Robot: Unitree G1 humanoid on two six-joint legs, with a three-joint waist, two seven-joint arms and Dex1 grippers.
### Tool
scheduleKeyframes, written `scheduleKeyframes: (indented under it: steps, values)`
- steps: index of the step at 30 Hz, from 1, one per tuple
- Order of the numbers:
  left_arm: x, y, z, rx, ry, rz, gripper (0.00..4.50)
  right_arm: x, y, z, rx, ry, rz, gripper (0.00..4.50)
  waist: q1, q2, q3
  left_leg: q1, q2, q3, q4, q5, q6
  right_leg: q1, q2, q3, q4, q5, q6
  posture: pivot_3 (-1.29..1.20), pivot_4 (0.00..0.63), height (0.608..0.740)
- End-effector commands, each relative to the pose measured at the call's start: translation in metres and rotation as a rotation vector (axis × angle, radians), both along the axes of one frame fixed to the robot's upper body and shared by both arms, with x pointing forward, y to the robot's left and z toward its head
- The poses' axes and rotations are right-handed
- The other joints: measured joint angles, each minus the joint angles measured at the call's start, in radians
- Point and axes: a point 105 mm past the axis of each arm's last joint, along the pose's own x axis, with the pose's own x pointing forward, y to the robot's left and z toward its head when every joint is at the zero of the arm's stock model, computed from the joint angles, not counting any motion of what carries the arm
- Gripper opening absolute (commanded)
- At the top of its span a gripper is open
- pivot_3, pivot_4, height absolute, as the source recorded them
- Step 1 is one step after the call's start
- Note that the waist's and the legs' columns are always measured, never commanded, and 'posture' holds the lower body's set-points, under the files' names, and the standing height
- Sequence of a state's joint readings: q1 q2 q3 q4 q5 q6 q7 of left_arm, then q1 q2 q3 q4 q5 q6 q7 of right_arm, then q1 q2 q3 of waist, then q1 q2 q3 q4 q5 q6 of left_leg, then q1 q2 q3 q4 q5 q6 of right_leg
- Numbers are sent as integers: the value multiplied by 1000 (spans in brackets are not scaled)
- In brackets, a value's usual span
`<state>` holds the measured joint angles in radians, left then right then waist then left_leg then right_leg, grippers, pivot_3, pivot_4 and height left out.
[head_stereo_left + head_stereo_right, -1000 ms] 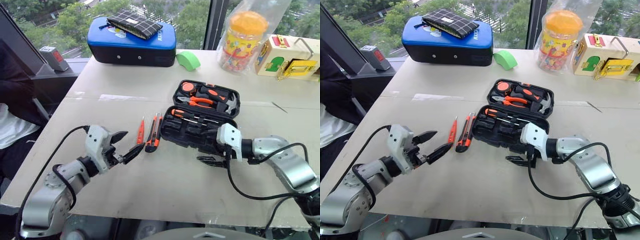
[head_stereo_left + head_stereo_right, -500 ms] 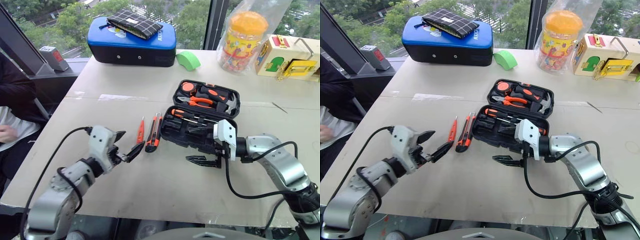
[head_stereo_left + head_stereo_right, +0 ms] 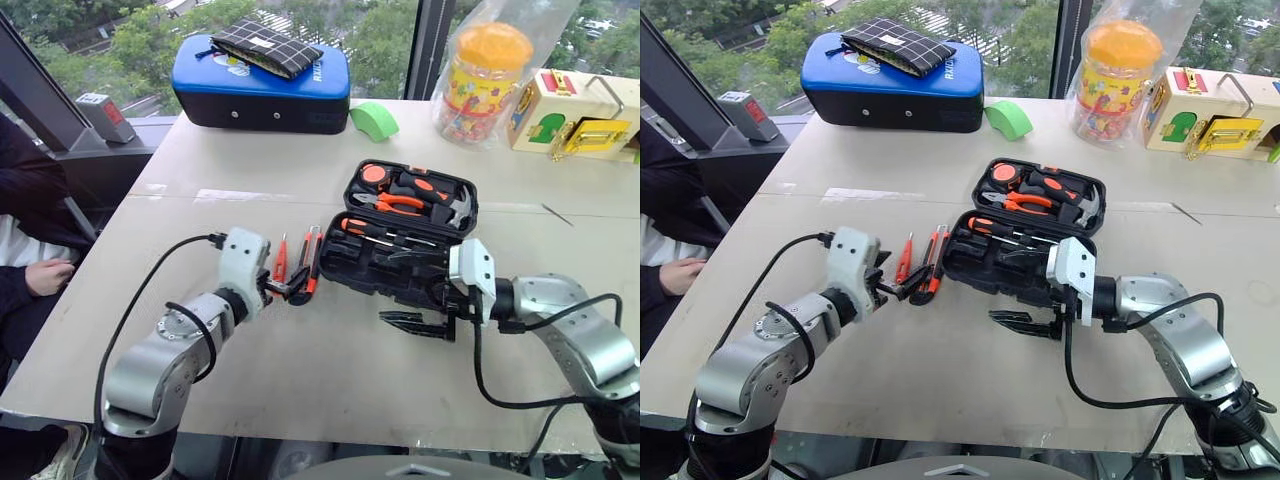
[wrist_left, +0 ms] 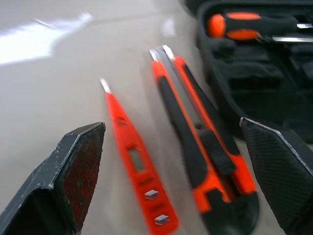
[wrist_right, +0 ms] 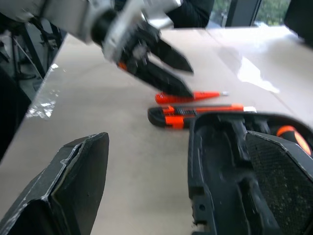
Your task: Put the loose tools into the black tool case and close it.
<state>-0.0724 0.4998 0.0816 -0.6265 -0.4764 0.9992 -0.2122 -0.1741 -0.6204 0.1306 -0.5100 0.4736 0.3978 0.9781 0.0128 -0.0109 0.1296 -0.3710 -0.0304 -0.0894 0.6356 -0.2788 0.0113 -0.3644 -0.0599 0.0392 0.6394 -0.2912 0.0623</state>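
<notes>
The black tool case (image 3: 352,262) lies open mid-table, with pliers and a hammer in its lid and a screwdriver (image 3: 375,228) in its base. Just left of it a slim orange tester screwdriver (image 3: 281,258) and a black-and-orange utility knife (image 3: 311,262) lie side by side on the table. My left gripper (image 3: 283,285) is open at their near ends. In the left wrist view the tester (image 4: 134,161) and the knife (image 4: 195,147) lie between its fingers (image 4: 73,181). My right gripper (image 3: 405,292) is open at the case's front edge, and a corner of the case (image 5: 220,161) stands between its jaws.
At the back of the table sit a blue-topped soft case (image 3: 262,95) with a chequered pouch, a green arch-shaped block (image 3: 375,120), a bagged jar with an orange lid (image 3: 487,75) and a wooden toy box (image 3: 575,115). A person's hand (image 3: 45,275) shows at the left.
My left gripper has moved forward and to the right, tipping down onto the near ends of the tester and the knife. My right gripper has risen slightly by the case's front.
</notes>
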Motion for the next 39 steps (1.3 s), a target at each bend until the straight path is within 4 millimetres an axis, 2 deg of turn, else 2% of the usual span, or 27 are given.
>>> scheduleKeyframes:
  steps: [1,5,11,18,22,32,33,35,37,38,39]
  values:
    - [-4,-10,11,16,-41,-28,4500,-11,-3,19,53,-73,23,4476,0,0,0,0,0,0,0,0,0,0,0,0,0,0,0,0,150,740]
    - [-2,-12,9,15,-37,-6,4500,-14,-6,20,50,-71,19,4476,-1,0,0,0,0,0,0,0,0,0,0,1,0,0,0,0,150,740]
    - [0,12,5,12,-36,148,4500,-15,-6,20,45,-70,13,4476,-1,0,0,0,0,0,0,1,-1,0,0,0,0,0,0,0,150,740]
    - [7,28,-4,47,-22,213,4500,-16,-8,16,28,-61,13,4476,1,0,0,0,0,0,1,1,-1,0,0,0,0,0,0,0,150,740]
    - [11,29,-7,59,1,200,3281,-16,-7,16,32,-64,6,4500,1,-1,0,0,0,0,1,1,-1,1,0,0,0,0,0,0,150,740]
    - [9,23,-31,61,92,168,3281,-17,-7,16,26,-73,-20,4500,1,-1,0,0,0,0,1,2,-4,0,0,1,0,0,0,0,150,740]
    - [8,21,-32,65,96,156,2865,-17,-8,16,24,-73,-22,4500,1,-1,0,0,0,0,1,2,-3,1,0,1,0,0,0,0,150,740]
    - [8,20,-34,70,99,148,2514,-17,-9,16,21,-74,-24,4500,2,-1,0,0,0,0,1,2,-4,1,0,0,0,0,0,0,150,740]
    - [8,22,-33,81,84,138,1520,-18,-10,16,21,-73,-29,4500,2,-1,0,0,0,0,1,2,-4,1,0,0,0,0,0,0,150,740]
    - [8,24,-30,77,69,132,1350,-18,-10,16,22,-73,-33,4500,2,-1,0,0,0,0,1,2,-4,1,0,0,0,0,0,0,150,740]
    - [10,25,-25,74,47,124,894,-18,-11,16,24,-73,-40,4500,2,-1,0,0,0,0,1,2,-4,1,0,0,0,0,0,0,150,740]
